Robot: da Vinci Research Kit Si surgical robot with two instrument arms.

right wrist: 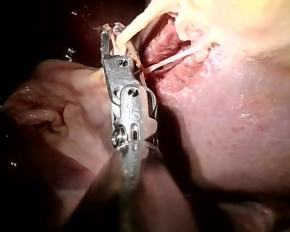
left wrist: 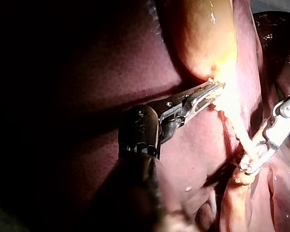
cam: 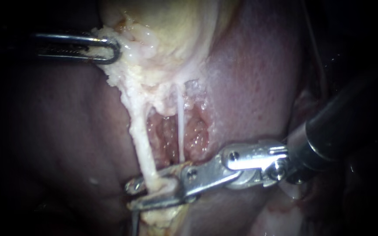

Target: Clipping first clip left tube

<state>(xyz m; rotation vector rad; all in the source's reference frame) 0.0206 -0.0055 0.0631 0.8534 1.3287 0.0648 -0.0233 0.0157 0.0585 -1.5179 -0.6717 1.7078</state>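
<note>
Right instrument (cam: 133, 196), whose shaft comes in from the right of the endoscope view, has its jaws clamped across the left tube (cam: 143, 148). One jaw lies on each side of the pale cord and both seem to press on it. The right wrist view shows the same thing: the cord runs straight through between the two jaws. They bite on the low end of the tube, just above the point where it sinks into a fatty lump. I see no separate clip sitting on the tube.

From the jaws the left tube runs up, taut and bare, to the yellow-white gallbladder (cam: 171, 30). Just beside it hangs the right tube (cam: 181, 126), a much thinner white thread. The jaws do not hold it, though it ends close to the upper jaw. Between the two tubes lies a raw red hollow (cam: 165, 135) in the liver (cam: 250, 78).

Left instrument (cam: 110, 49) comes in from the left. Its jaws are closed on the ragged fatty edge of the gallbladder and hold it up, well apart from the clamping spot, which puts the left tube under tension.

I judge that the step in hand is the squeeze that sets the clip. The next move calls for a full, steady closure square across the tube, with the thin right tube left outside. After that the jaws should part and back off straight, without dragging on the cord, while the left instrument holds its pull.
</note>
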